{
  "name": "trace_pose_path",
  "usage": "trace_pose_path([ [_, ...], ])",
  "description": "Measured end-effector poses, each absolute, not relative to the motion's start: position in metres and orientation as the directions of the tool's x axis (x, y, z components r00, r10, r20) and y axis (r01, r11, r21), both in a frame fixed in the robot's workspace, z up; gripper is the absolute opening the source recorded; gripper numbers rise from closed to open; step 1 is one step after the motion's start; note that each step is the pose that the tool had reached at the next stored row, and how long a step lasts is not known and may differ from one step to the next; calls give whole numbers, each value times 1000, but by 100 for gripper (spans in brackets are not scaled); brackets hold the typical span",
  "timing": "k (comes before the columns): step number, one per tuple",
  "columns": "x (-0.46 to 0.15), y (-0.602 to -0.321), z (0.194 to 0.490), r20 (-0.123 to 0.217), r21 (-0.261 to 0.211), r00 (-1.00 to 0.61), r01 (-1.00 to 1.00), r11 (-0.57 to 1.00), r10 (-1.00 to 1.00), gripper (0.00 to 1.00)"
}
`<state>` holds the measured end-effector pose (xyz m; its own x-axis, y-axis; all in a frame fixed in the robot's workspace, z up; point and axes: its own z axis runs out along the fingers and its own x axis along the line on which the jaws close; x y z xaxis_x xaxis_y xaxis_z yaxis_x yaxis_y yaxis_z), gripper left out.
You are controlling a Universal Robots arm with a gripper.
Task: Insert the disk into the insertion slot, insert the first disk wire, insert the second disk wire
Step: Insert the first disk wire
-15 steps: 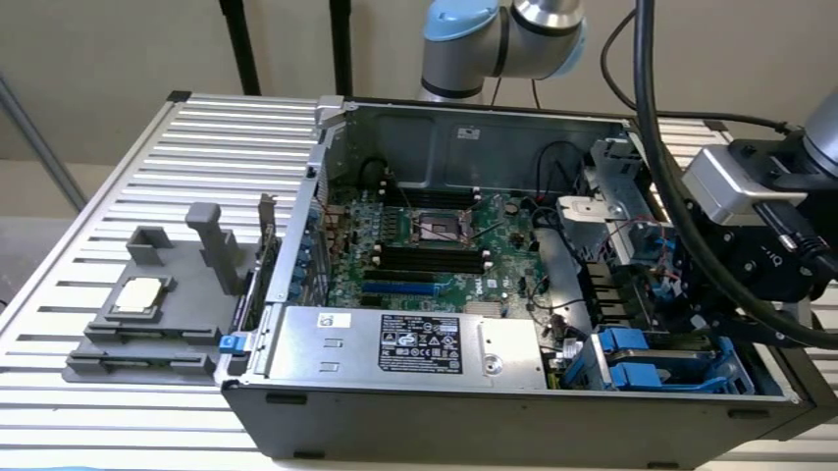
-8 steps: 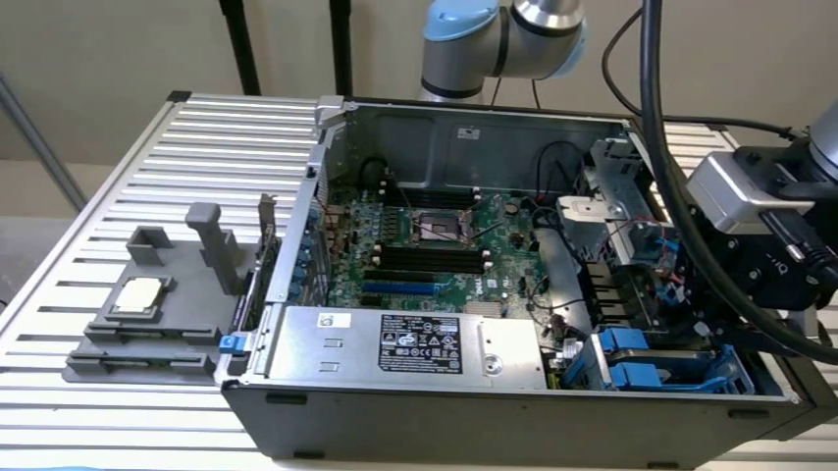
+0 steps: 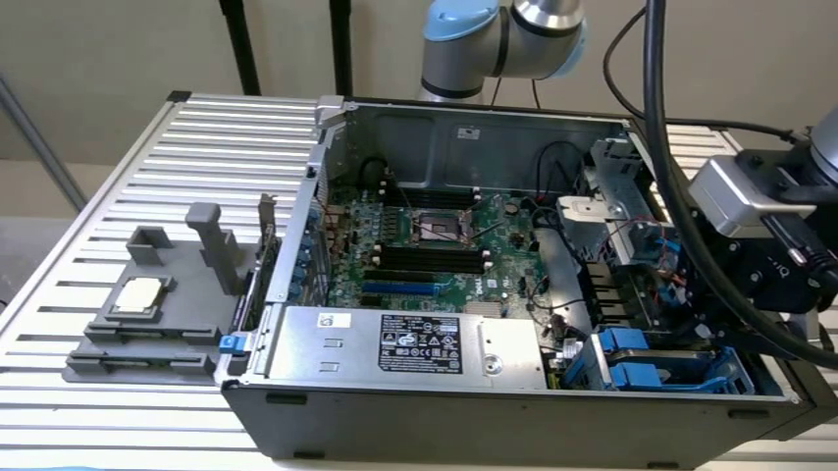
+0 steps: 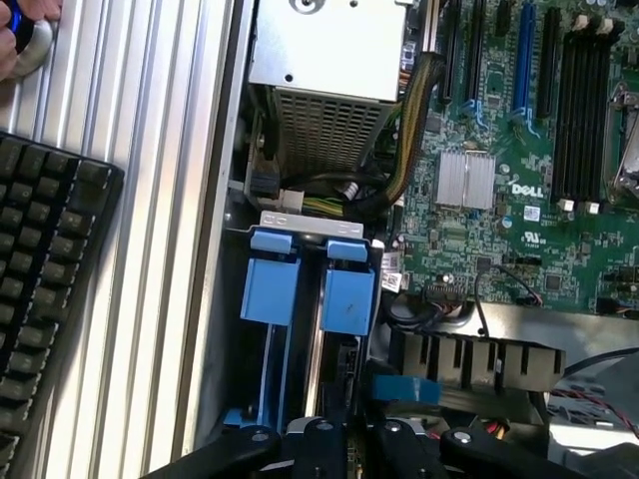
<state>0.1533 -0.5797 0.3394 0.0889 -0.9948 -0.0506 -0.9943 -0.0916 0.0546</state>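
On the exterior view's left a grey holder is sitting on the slatted table, with the open computer case taking up the middle. The insertion slot, blue rails and all, is sitting in the case's near corner on the exterior view's right. The gripper is hanging just above it. It's squeezed shut, but can't tell whether the disk is sitting in there.

Arm arched over; tool at exterior view's right, pointing down.
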Motion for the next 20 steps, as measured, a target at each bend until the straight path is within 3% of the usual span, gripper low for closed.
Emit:
trace_pose_path([
  [20, 154, -580, 343, -51, 55, 40, -998, -43, -998, 17],
])
